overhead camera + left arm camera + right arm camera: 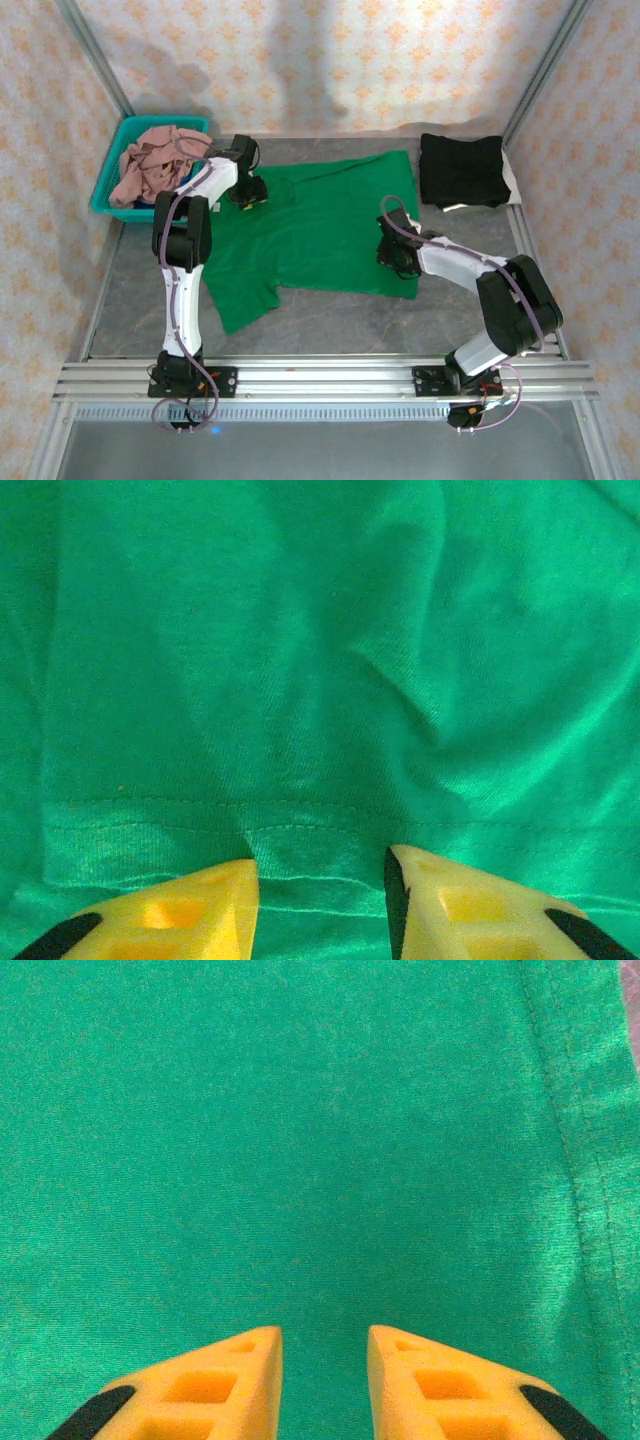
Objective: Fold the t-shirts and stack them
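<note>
Bright green t-shirt point(320, 225) lies spread flat on the table point(330, 320). The left tool point(320, 880), half open, straddles its far-left stitched hem. The right tool point(322, 1350), narrowly parted, rests at its near-right edge. Whether either grips the cloth is unclear.

Legible markings: none found.
We read no text, label, brand, number or sign on any surface in the three views.
</note>
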Controlling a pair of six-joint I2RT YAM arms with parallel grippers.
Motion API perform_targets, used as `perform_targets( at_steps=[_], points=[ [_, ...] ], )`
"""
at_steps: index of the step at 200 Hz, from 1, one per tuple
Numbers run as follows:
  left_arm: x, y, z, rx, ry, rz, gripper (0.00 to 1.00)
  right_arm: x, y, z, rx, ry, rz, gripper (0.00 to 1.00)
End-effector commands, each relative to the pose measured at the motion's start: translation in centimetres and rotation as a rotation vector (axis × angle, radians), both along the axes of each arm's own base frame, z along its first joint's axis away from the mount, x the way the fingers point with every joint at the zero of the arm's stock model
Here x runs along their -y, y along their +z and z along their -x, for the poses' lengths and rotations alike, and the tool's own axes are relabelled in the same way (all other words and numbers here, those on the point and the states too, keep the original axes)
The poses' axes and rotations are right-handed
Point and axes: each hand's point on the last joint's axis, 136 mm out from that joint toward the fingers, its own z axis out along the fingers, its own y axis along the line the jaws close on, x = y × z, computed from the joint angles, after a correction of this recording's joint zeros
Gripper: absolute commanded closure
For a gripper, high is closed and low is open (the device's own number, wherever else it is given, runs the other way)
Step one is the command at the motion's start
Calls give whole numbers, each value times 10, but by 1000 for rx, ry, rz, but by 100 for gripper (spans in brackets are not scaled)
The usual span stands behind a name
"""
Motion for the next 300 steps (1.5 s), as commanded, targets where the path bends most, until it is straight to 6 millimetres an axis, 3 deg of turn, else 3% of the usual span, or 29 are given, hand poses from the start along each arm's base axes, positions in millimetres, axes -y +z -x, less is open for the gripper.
perform_targets(
  at_steps=[1,44,92,121,151,187,210,252,279,300],
  points=[
    [-4,-13,6,-57,-12,-12,60,3,-4,2,4,-16,15,72],
    [-2,-4,0,-41,-20,-3,84,7,-5,6,4,-19,22,73],
    [-7,31,1,1,-33,-32,87,12,-27,28,-41,-26,2,80],
    [-9,36,1,2,-34,-43,91,20,-39,42,-64,-42,15,82],
    [-12,35,-2,0,-29,-57,96,30,-39,49,-70,-46,59,83],
    [-21,31,-2,-11,-22,-99,87,32,-37,51,-63,-45,63,83],
    [-33,30,-9,-8,0,-98,66,30,-38,50,-65,-41,58,83],
    [-37,18,-9,-52,-14,-117,64,31,-41,51,-69,-44,60,83],
    [-64,18,-1,-66,41,-217,66,31,-40,52,-73,-41,59,83],
    [-63,16,-3,-49,54,-162,67,33,-38,53,-68,-42,71,83]
  ],
)
